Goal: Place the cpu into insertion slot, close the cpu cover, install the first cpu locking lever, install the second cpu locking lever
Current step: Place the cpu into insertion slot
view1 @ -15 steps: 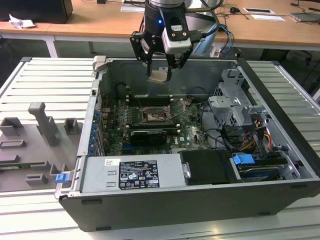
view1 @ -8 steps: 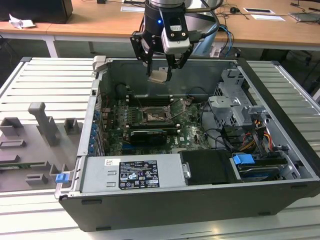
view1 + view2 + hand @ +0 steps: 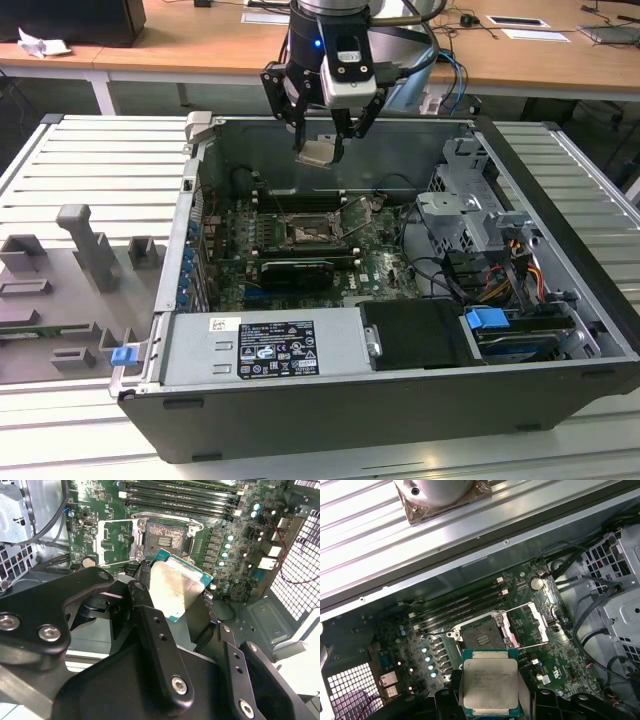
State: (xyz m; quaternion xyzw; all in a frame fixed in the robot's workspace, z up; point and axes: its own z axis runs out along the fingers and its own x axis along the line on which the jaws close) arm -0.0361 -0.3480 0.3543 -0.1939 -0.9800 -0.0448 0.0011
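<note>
Nothing here can be read clearly. A black label (image 3: 262, 347) sits on the grey power supply box (image 3: 340, 342), lower middle of the exterior view (rows of tiny marks, all illegible). In the first wrist view, faint etched lines cross the face of the cpu (image 3: 488, 682).

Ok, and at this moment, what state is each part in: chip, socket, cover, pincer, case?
pincer: shut on the cpu, above the open case.
cpu: held, lifted, not yet in the socket.
insertion slot: empty, uncovered.
cpu cover: swung open, beside the slot.
computer case: lying on its side, panel off.
</note>
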